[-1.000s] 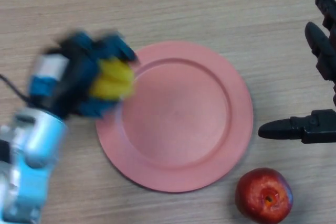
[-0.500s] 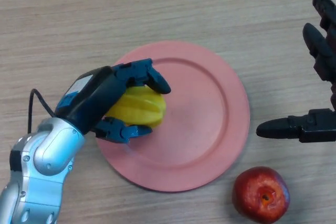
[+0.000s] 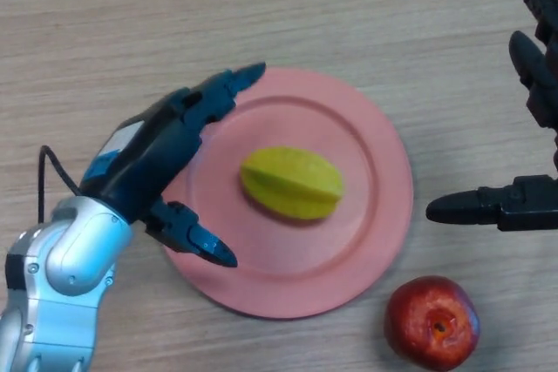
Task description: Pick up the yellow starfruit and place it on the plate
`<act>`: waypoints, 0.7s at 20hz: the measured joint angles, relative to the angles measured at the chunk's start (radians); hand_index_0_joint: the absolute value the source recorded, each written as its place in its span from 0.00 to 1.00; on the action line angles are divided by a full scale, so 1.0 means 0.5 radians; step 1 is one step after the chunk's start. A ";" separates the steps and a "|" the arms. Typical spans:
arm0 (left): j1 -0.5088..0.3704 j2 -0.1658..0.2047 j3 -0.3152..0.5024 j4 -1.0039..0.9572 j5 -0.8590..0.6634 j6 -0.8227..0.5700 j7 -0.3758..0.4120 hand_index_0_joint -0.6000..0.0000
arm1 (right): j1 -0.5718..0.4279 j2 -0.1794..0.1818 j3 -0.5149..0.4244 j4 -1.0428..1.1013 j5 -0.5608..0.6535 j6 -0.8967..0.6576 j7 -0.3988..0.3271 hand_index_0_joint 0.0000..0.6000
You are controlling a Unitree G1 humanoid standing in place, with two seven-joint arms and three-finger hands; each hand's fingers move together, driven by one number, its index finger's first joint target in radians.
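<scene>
The yellow starfruit (image 3: 292, 182) lies on its side in the middle of the pink plate (image 3: 366, 128). My left hand (image 3: 153, 163) is over the plate's left rim, open, with its fingers and thumb spread and apart from the fruit. My right hand (image 3: 523, 202) shows at the right edge, open and idle, to the right of the plate.
A red apple (image 3: 433, 322) sits on the wooden table (image 3: 261, 6) just off the plate's lower right rim, below my right hand.
My left hand carried the starfruit from the plate's left rim over the plate, then let it go. The fruit now lies in the middle and the hand has opened and drawn back left.
</scene>
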 measured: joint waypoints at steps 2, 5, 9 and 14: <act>0.001 0.014 0.066 -0.024 -0.106 0.041 0.118 1.00 | -0.022 0.000 0.011 0.000 0.001 0.000 -0.001 0.00; 0.006 0.018 0.160 -0.118 -0.479 0.082 0.246 1.00 | -0.022 0.001 0.081 0.008 0.007 0.000 -0.001 0.00; 0.168 0.019 0.188 -0.316 -1.094 0.292 0.214 1.00 | -0.014 0.001 0.064 0.042 0.008 -0.025 -0.001 0.00; 0.236 0.015 0.288 -0.315 -1.095 0.237 0.527 1.00 | -0.008 0.002 0.070 0.101 0.008 -0.084 0.000 0.00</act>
